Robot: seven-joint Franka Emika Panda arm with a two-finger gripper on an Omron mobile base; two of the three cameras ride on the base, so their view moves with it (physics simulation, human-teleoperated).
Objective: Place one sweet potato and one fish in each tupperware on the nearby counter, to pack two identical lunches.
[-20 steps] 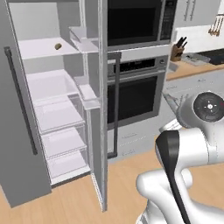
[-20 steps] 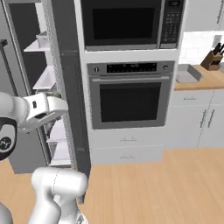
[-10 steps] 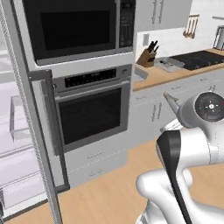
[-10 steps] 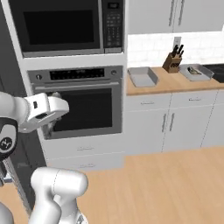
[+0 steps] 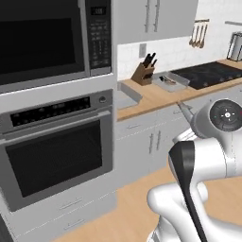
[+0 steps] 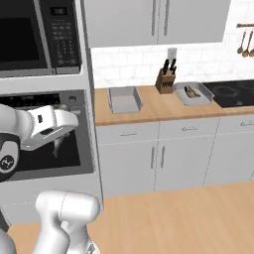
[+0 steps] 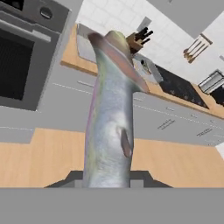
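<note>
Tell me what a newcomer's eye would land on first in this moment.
The fish, silvery grey, held upright in the shut tool, looming across the hand view. Next, the two grey tupperware on the wooden counter: one near the oven looks empty, the other beside the knife block already holds something.

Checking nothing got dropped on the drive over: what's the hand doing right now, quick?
Hand: closed on a fish, which sticks out from between the fingers.
</note>
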